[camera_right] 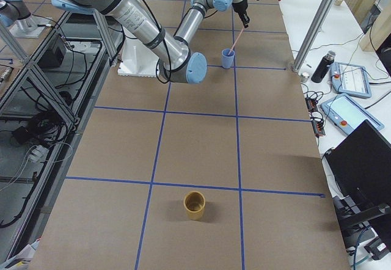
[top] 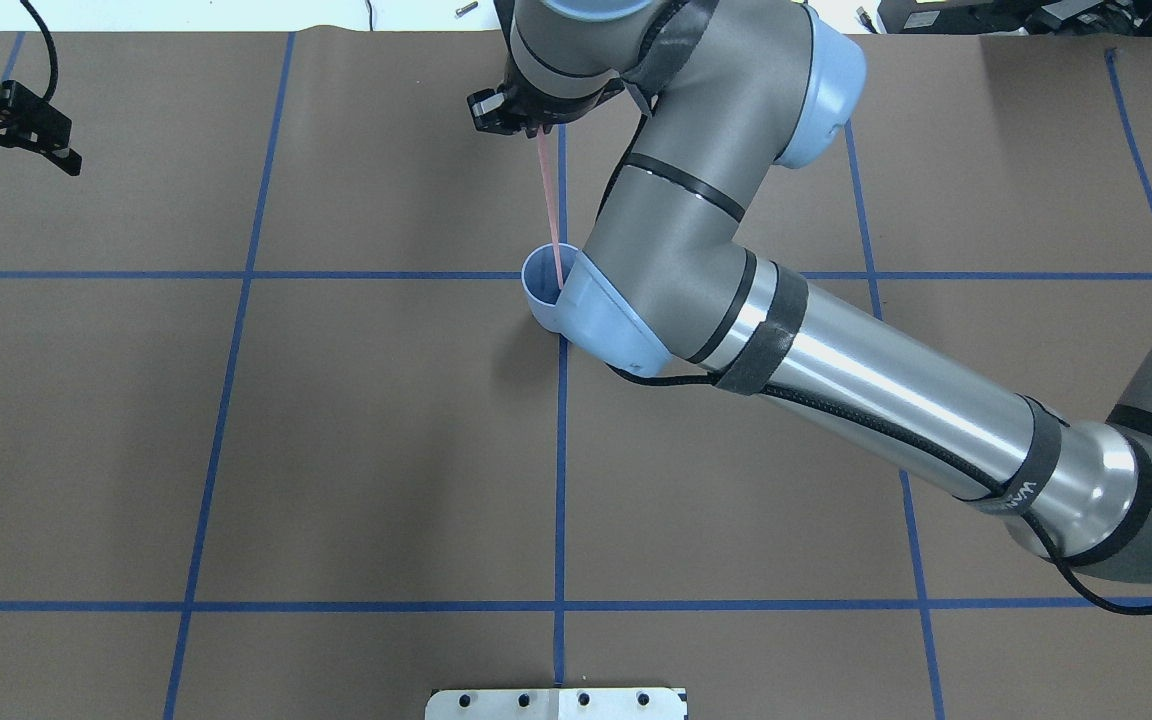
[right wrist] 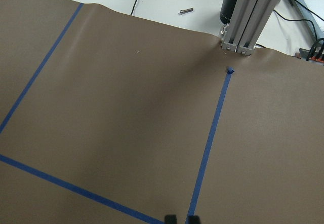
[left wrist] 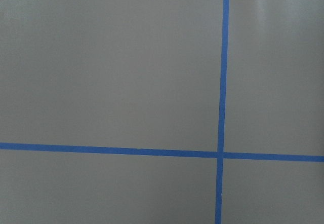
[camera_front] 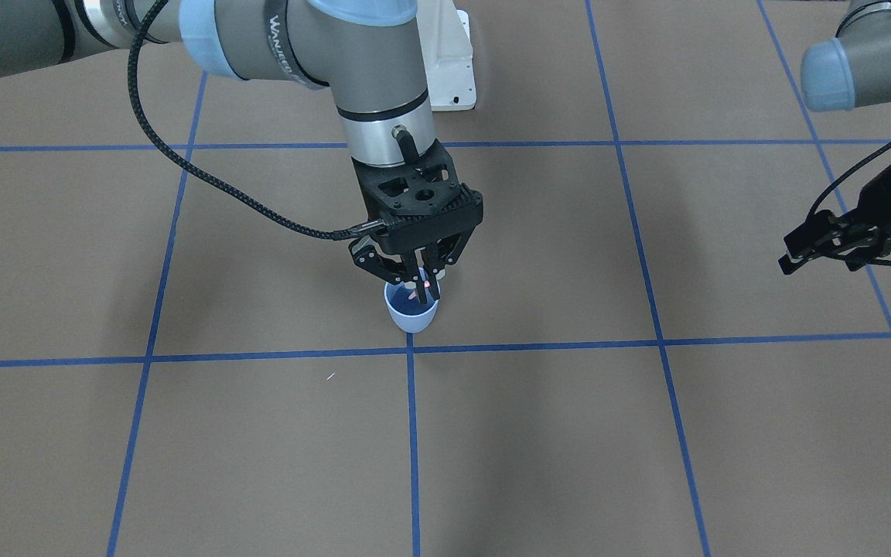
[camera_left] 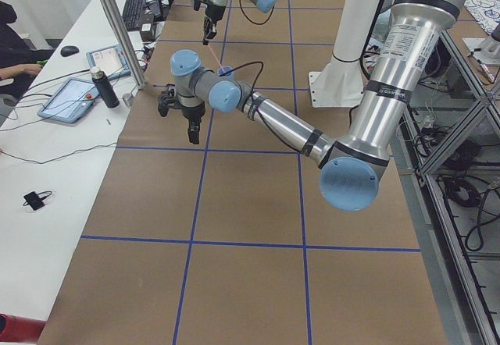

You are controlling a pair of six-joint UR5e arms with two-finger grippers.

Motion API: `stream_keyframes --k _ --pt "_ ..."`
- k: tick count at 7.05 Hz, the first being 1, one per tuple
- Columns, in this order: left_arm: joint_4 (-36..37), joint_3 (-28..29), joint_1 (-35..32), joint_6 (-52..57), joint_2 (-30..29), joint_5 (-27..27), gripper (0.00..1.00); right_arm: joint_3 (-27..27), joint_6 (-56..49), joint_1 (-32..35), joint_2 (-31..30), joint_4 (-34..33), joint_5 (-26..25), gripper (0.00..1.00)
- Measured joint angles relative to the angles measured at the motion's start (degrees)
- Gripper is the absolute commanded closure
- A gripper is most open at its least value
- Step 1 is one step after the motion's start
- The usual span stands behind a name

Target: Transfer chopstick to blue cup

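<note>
The blue cup (camera_front: 411, 313) stands upright on the brown table near a crossing of blue tape lines; it also shows in the overhead view (top: 539, 288). My right gripper (camera_front: 424, 286) hangs well above its rim, shut on a thin pink chopstick (top: 549, 205). The stick slants down from the fingers, and its lower end is inside the cup. The right exterior view shows the same stick (camera_right: 237, 38) and cup (camera_right: 227, 58). My left gripper (top: 18, 150) hovers open and empty over the far left of the table, well away from the cup.
A tan cup (camera_right: 195, 204) stands far down the table on my right side. A tiny white fleck (camera_front: 330, 377) lies on the mat. The white robot base plate (top: 556, 703) is at the near edge. A metal post (right wrist: 248, 16) and a bottle (camera_right: 322, 66) stand beyond the mat.
</note>
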Motion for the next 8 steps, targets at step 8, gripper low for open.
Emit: stream_keyframes --k 8 --pt "0.1 0.6 -1.0 0.0 -0.1 -0.1 0.02 15.1 -2.8 0.5 -15.3 7.1 1.4 0.0"
